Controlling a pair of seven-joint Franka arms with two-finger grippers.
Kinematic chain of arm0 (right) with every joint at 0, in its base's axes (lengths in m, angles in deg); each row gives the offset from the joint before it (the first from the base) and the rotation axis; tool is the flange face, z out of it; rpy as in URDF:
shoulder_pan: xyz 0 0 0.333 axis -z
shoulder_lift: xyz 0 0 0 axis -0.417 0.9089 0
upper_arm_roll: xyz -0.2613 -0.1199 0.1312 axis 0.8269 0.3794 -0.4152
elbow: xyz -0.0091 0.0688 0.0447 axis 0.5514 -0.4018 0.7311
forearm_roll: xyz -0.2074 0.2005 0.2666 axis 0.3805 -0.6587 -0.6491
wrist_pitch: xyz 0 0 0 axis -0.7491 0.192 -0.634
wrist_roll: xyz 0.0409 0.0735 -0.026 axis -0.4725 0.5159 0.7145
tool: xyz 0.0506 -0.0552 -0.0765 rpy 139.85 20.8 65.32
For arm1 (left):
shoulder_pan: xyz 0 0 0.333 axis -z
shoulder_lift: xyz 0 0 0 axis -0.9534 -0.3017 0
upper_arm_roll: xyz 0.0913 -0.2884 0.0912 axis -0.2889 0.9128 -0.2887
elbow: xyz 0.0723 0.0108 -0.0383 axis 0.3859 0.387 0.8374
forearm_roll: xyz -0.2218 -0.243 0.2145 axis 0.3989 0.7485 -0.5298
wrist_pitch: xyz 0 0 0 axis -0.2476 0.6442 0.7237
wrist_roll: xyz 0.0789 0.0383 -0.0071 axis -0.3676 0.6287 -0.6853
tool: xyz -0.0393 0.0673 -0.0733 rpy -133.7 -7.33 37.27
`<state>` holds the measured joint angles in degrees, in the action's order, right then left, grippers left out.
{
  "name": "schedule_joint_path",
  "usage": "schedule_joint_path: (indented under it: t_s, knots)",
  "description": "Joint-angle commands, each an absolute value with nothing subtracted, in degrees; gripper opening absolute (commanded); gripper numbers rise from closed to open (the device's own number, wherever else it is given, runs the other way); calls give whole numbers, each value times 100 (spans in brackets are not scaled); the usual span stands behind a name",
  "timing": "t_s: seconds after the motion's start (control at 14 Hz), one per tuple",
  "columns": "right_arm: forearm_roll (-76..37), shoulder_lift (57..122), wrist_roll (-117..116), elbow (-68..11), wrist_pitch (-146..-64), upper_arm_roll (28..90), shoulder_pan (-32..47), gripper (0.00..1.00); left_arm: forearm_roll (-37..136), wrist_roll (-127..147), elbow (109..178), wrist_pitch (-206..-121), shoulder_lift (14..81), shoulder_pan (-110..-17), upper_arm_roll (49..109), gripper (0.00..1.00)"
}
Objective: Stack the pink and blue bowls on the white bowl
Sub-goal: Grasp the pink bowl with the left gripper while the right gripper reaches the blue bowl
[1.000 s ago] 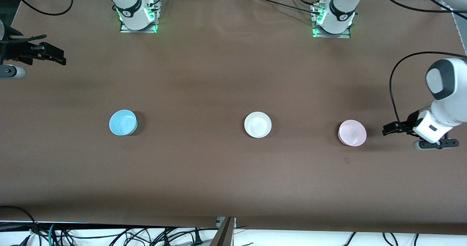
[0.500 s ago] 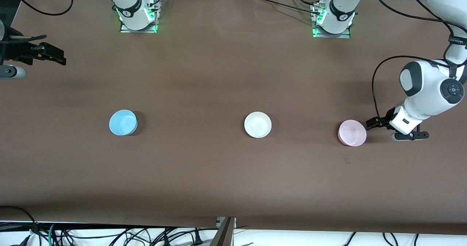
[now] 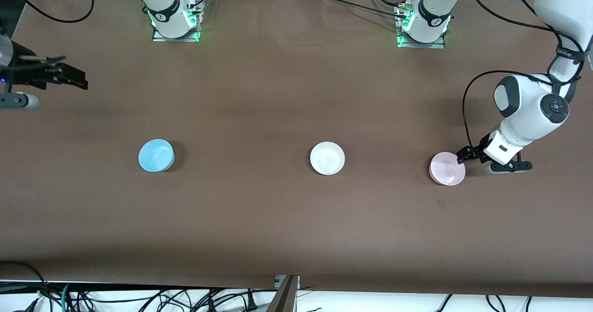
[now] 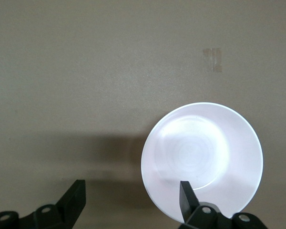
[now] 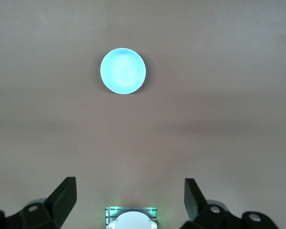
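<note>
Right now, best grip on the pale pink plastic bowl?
Probably the rim wall of the pale pink plastic bowl, on the edge toward the left arm's end of the table. It sits upright, mouth up, so one finger goes inside, one outside, coming down from above. The open left gripper is already at that edge, one finger over the rim.

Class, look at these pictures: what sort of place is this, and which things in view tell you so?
Probably a robotics lab. Two arms are bolted to a table under a brown cover, cables trail off its edges, and three plain bowls, blue, white and pink, sit spaced in a row like test props.
</note>
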<state>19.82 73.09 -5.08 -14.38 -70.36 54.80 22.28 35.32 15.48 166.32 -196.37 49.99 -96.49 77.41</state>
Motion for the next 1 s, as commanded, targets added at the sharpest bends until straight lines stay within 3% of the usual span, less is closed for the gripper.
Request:
schedule_joint_path:
  t_s: [0.0, 0.43, 0.93]
  knots:
    - [1820, 7583, -585, -1434, -7313, 5479, 2307, 100, 3580, 1482, 16735, -19848, 4967, -9634, 7744, 80]
    - [1794, 8602, -577, -1434, -8167, 5479, 2315, 100, 3572, 1482, 16744, -20024, 4834, -9617, 7744, 69]
    - [1601, 9578, -498, -1522, -8974, 5470, 2455, 100, 3572, 1491, 16762, -20015, 4834, -9617, 7753, 36]
